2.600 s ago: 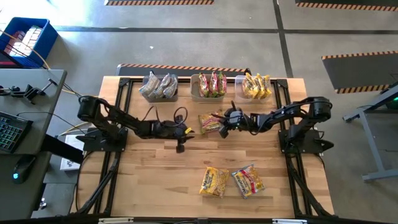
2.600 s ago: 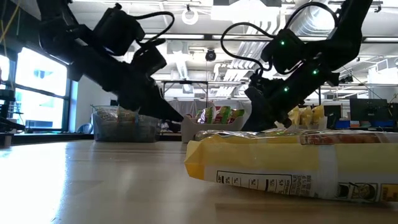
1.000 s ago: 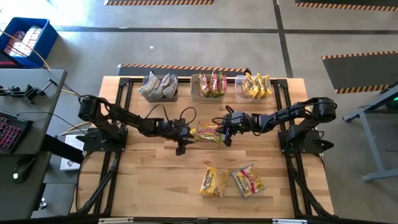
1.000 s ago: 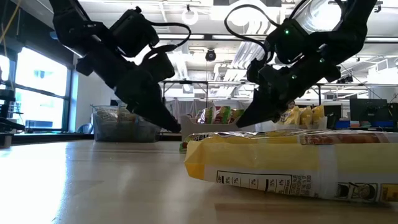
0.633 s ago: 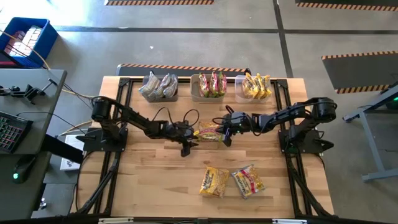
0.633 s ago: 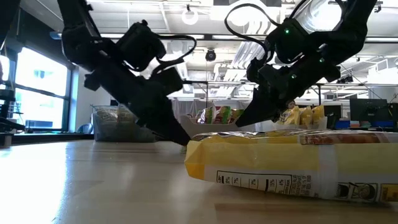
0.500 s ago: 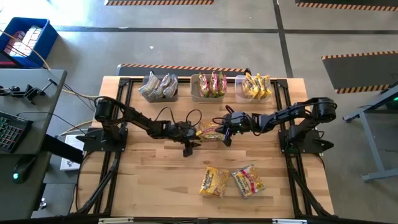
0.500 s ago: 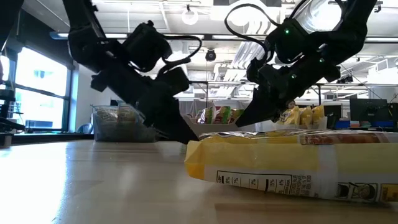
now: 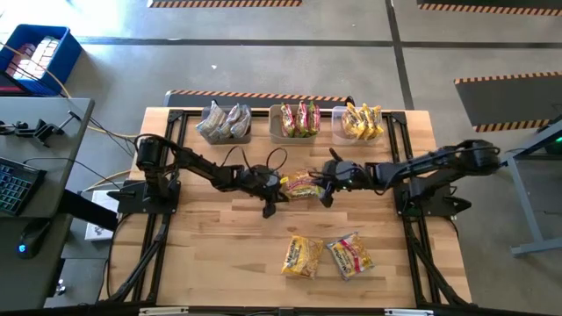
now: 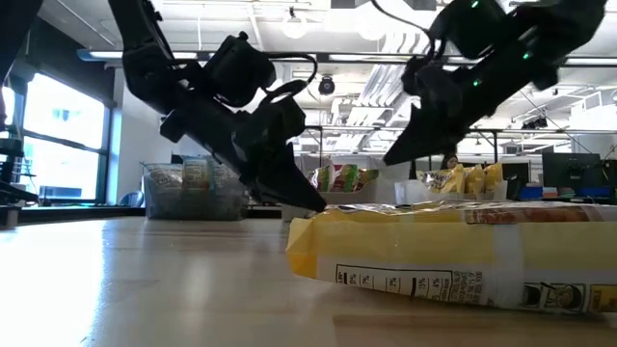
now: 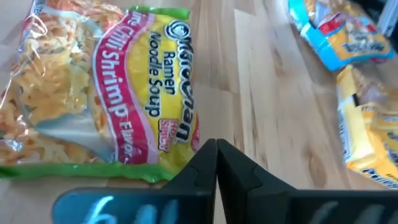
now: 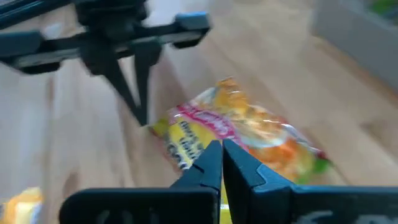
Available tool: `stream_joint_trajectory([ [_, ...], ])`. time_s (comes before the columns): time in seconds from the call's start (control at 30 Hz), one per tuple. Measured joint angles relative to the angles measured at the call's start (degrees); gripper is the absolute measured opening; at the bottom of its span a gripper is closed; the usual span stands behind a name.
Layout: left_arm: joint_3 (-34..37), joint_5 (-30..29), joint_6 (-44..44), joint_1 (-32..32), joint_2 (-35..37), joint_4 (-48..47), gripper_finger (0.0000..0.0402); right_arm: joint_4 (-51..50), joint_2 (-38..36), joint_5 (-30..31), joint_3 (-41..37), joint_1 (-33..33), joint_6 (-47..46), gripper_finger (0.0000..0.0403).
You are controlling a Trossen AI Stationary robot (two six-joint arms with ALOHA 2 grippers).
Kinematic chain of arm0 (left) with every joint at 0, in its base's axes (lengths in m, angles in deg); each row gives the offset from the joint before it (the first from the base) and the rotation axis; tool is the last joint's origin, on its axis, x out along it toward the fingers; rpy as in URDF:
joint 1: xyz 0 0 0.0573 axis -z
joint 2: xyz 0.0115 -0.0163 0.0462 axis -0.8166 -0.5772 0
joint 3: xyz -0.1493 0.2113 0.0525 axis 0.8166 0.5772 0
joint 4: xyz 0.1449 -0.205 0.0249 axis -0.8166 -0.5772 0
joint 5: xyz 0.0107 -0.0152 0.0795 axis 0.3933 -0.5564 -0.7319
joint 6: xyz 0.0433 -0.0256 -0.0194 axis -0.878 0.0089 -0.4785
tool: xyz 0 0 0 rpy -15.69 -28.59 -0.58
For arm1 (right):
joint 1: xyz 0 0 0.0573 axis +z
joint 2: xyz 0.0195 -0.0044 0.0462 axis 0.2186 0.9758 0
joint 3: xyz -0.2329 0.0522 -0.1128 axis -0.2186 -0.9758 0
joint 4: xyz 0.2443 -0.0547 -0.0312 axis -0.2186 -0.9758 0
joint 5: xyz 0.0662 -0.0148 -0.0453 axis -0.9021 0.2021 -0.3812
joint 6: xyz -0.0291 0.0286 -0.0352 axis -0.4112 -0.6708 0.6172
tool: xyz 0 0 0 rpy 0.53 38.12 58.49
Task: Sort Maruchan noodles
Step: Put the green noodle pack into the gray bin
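A Maruchan packet (image 9: 301,184), yellow with pink print and green edges, lies flat at the middle of the table, also in the left wrist view (image 11: 106,93) and the right wrist view (image 12: 249,130). My left gripper (image 9: 273,191) is shut, low at the packet's left end. My right gripper (image 9: 326,190) is shut, just right of the packet and raised above the table (image 10: 390,159). Two more packets (image 9: 301,256) (image 9: 349,254) lie near the front edge. My left gripper's shut fingertips (image 11: 216,149) stand against the packet's left end, at its yellow corner (image 11: 188,144). They come slanting down from the table's left. The packet lies flat on the table. The right wrist view shows the same fingers (image 12: 142,93) meeting that end (image 12: 158,130).
Three bins stand along the far edge: silvery packets on the left (image 9: 224,123), pink and green ones in the middle (image 9: 297,119), yellow ones on the right (image 9: 360,121). The nearest front packet (image 10: 453,251) fills the low view's lower right. Bare wood lies at the front left.
My left gripper has gone toward the table's right edge, up to the packet's left end, staying low, and has shut. The packet has slid a little toward the front edge. My right gripper has risen off the table.
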Motion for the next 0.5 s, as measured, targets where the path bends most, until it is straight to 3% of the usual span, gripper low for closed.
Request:
stream_joint_trajectory([
  [0.17,0.0,0.8,-0.2,-0.6,0.0,2.0,0.0001,-2.8,-1.4,11.1,0.0,5.3,-3.7,0.0],
  [0.37,0.0,-1.8,-2.8,1.4,2.0,-3.0,0.0023,-2.5,-0.8,14.6,0.0,8.0,-4.8,0.0],
  [0.5,0.0,-8.6,-3.0,4.0,3.4,-9.0,0.0056,-2.5,-0.8,14.6,0.0,7.8,-4.0,0.0],
])
